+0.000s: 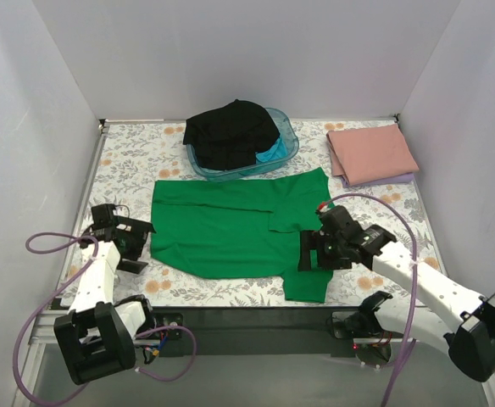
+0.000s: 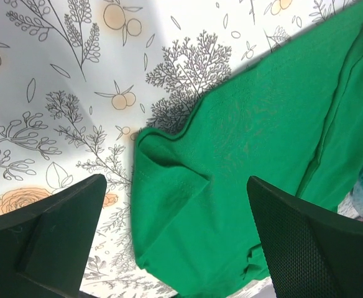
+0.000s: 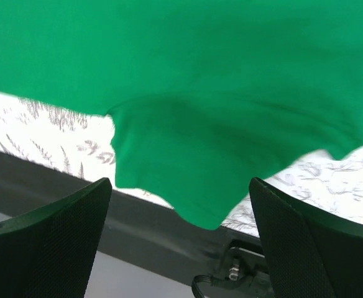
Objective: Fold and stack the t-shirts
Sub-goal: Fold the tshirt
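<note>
Wide-spread black fingers (image 3: pixel 51 242) of the right end effector (image 1: pixel 305 252) fill the bottom corners of its wrist view. The jaws stand fully apart and grip nothing. Below them lies a sleeve (image 3: pixel 181 161) of the green t-shirt (image 1: pixel 222 229), and its tip reaches past the floral cover (image 1: pixel 129 170) over the dark front edge of the desk (image 3: pixel 57 186). From above, this end effector is over the shirt's near-right part, where that sleeve sticks out toward the arm bases. The green t-shirt is spread mostly flat across the middle of the desk, with a seam-like edge visible on its right half. The left end effector (image 1: pixel 141 246) sits just beside the shirt's near-left corner, likewise wide open and empty. Its wrist view shows that corner between the two fingers, with a small flap of fabric turned over on itself. Whether either end effector touches the cloth cannot be told. Behind the green shirt, a translucent blue tub (image 1: pixel 290 140) holds a heaped black t-shirt (image 1: pixel 230 131), and a turquoise t-shirt (image 1: pixel 273 154) peeks out at its right side. In the far-right corner a folded pink t-shirt (image 1: pixel 370 153) rests on a lilac t-shirt (image 1: pixel 404 179), of which only a thin edge shows.
</note>
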`<state>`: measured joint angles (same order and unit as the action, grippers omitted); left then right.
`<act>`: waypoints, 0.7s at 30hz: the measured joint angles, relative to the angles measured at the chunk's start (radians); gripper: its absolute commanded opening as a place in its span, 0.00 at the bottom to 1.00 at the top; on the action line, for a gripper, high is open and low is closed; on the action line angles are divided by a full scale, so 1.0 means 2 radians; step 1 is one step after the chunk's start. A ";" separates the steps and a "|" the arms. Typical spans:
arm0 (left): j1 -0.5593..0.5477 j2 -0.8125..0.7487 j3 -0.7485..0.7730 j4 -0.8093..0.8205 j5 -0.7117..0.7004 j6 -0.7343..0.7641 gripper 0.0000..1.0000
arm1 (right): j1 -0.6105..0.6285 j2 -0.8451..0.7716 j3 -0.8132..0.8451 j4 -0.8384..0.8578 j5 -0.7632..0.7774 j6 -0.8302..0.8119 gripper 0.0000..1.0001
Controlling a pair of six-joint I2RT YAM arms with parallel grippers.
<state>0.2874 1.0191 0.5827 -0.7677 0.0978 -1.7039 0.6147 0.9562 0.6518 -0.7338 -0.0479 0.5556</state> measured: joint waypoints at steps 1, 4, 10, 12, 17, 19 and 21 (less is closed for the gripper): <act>-0.002 -0.002 0.000 -0.002 0.002 0.001 0.97 | 0.021 0.009 0.001 0.005 0.006 0.002 0.98; -0.020 -0.002 0.005 -0.008 0.007 -0.002 0.98 | 0.066 0.039 0.008 0.016 0.017 0.008 0.98; -0.160 0.035 0.058 -0.007 -0.016 -0.040 0.98 | 0.072 0.062 0.005 0.047 0.042 0.016 0.98; -0.200 0.065 0.075 -0.006 -0.027 -0.052 0.96 | 0.072 0.059 -0.002 0.053 0.051 0.021 0.98; -0.233 0.132 0.081 -0.015 -0.053 -0.077 0.68 | 0.072 0.050 -0.026 0.057 0.072 0.027 0.98; -0.238 0.145 0.081 -0.021 -0.063 -0.085 0.56 | 0.072 0.049 -0.034 0.058 0.076 0.029 0.98; -0.244 0.148 0.081 -0.026 -0.072 -0.091 0.49 | 0.072 0.050 -0.042 0.059 0.077 0.030 0.98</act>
<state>-0.1997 1.3151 0.7448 -0.8192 -0.0471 -1.8862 0.7593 1.0554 0.5682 -0.6167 0.1070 0.6147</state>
